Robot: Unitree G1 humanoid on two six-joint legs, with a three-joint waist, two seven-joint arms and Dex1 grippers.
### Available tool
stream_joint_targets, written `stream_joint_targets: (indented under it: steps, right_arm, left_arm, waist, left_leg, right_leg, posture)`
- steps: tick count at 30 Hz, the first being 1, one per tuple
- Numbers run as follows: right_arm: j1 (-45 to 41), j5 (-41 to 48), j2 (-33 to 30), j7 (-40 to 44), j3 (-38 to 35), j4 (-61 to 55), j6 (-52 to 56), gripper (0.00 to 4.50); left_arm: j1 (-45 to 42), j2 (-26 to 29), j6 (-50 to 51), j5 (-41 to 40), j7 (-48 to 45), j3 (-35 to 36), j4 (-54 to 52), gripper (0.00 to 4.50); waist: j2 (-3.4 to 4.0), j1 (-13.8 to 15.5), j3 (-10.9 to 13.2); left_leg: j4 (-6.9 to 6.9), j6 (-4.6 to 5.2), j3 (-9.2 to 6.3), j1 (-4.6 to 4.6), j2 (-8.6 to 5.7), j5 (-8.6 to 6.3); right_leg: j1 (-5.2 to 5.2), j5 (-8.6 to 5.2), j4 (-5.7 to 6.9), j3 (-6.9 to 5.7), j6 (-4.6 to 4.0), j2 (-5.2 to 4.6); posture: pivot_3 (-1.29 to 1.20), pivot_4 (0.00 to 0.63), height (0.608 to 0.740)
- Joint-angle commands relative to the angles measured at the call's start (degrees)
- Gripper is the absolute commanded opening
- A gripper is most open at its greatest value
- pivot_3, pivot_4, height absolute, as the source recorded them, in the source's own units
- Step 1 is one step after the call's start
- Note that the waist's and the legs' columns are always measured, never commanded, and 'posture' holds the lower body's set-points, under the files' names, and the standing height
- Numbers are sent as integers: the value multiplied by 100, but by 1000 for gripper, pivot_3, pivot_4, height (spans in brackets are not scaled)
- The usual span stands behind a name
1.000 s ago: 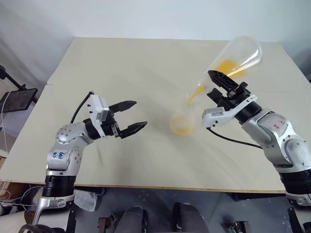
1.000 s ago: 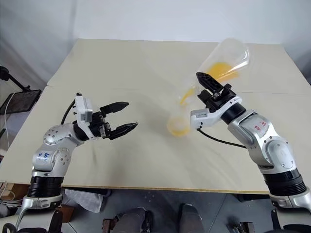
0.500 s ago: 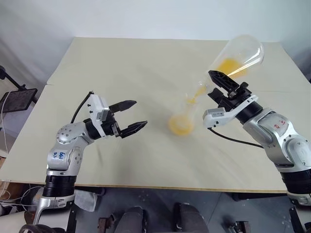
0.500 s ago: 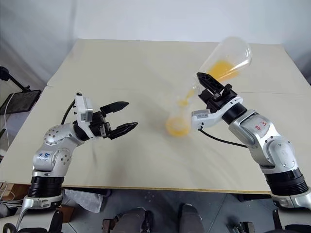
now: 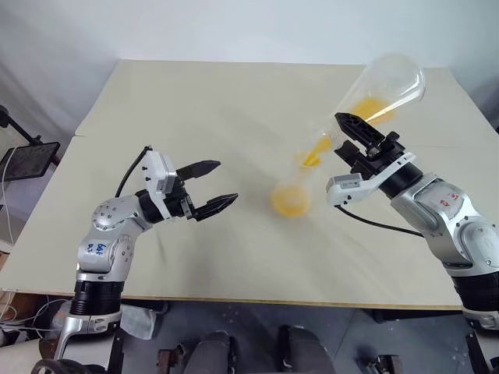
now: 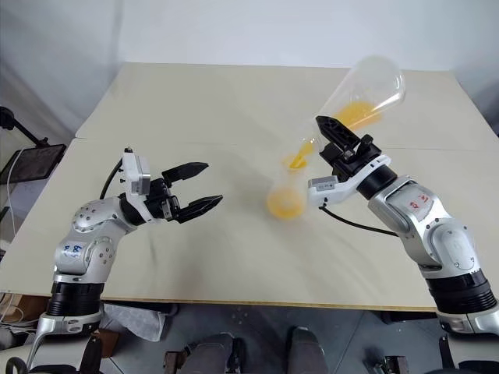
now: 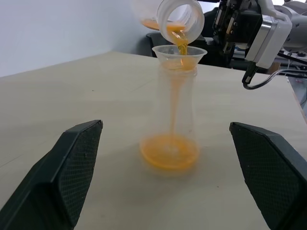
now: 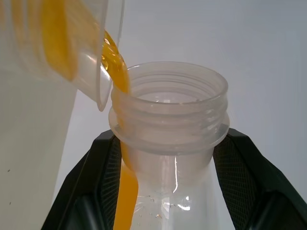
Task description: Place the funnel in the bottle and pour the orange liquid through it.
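The frosted bottle stands upright mid-table with the clear funnel seated in its neck. My right gripper is shut on the neck of a clear conical flask, held tilted above and right of the bottle with its mouth over the funnel. Orange liquid runs in a thin stream from the flask into the funnel. Some pools in the bottle's base and some stays in the flask. My left gripper hangs open to the bottle's left, well apart from it, holding nothing.
The beige table has a seam across its middle and open room all around the bottle. A dark stand with a flat panel sits off the table's left edge. A black cable loops under my right wrist.
The stream keeps running from the flask into the funnel, and the flask holds a little less liquid. Both arms stay where they were.
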Motion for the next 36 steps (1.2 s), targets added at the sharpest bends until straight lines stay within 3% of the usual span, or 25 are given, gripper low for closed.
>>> stream_joint_targets:
  steps: [1, 36]
  right_arm:
    - [-84, -14, -135, -172, -194, -82, -46, 2392]
    - [-256, -273, -231, -505, -182, 22, -246, 2392]
  left_arm:
    - [-76, -31, -105, -58, 29, 24, -112, 4500]
    - [-34, -89, -43, -179, -96, -42, -297, 4500]
  waist:
    - [0, 0, 0]
    - [0, -2, 0]
  left_leg:
    - [0, 0, 0, 0, 0, 0]
    - [1, -1, 0, 0, 0, 0]
  right_leg:
    - [0, 0, 0, 0, 0, 0]
    - [0, 0, 0, 0, 0, 1]
  posture:
    - [0, 150, 740]
    - [0, 150, 740]
